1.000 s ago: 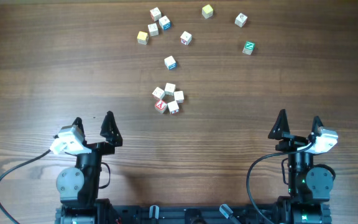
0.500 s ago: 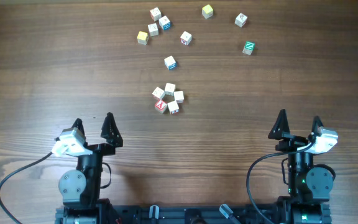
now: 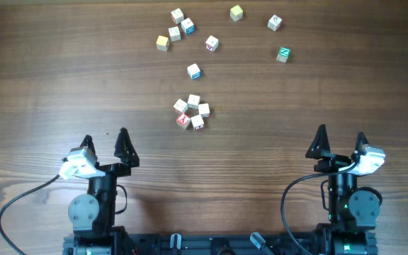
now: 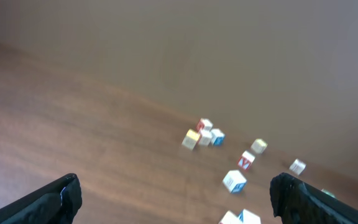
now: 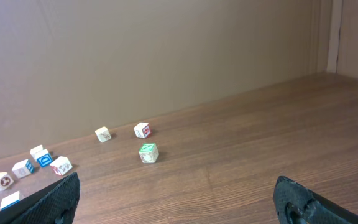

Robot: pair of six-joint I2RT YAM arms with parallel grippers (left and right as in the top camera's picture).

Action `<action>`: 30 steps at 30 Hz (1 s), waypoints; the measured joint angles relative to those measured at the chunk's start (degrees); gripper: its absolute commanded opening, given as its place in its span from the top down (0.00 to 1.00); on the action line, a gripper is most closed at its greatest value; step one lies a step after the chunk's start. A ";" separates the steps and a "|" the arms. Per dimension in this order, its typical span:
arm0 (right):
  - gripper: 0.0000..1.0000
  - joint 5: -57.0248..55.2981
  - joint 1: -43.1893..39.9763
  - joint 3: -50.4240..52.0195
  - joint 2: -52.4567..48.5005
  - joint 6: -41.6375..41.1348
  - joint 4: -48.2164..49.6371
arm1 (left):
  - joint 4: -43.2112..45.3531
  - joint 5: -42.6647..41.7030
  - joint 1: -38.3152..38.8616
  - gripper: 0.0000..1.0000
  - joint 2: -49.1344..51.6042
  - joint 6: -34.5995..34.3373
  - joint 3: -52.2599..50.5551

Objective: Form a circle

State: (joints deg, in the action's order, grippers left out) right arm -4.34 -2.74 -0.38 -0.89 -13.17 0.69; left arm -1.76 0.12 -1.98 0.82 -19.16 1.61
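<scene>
**Standing idle before a ring of five**

Changed since a second ago: left gripper point(image 3: 104, 136) nudged slightly leftward; cubes unmoved. Both it and right gripper point(image 3: 341, 133): jaws spread wide, empty. One circle point(image 3: 192, 112), five cubes touching, mid-way across the table point(image 3: 48, 85). Nine loose cubes point(image 3: 194, 71) scattered beyond.
</scene>
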 measured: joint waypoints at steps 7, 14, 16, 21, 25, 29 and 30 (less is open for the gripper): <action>0.00 0.00 0.00 0.00 0.00 0.00 -0.02 | -2.34 0.00 0.00 0.00 0.02 0.11 -0.94; 0.01 0.00 0.00 0.00 0.00 0.00 0.00 | -2.49 -0.26 0.00 0.00 0.00 4.98 -0.94; 0.00 0.00 0.00 0.00 0.00 0.00 0.00 | -2.49 -0.26 0.00 0.00 0.00 5.38 -0.94; 0.00 0.00 0.00 0.00 0.00 0.00 0.00 | -2.49 -0.28 0.00 0.00 0.00 6.12 -0.94; 0.00 0.00 0.00 0.00 0.00 0.00 0.00 | -2.49 -0.48 0.00 0.00 0.00 8.00 -0.94; 0.00 0.00 0.00 0.00 0.00 0.02 0.00 | -2.49 -0.50 0.00 0.00 0.00 8.44 -0.94; 0.00 0.00 0.00 0.00 0.00 0.00 0.00 | -2.49 -0.50 0.00 0.00 0.00 8.48 -0.94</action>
State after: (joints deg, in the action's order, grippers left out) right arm -4.34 -2.74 -0.38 -0.89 -13.17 0.69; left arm -4.25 -0.38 -1.98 0.82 -10.68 0.67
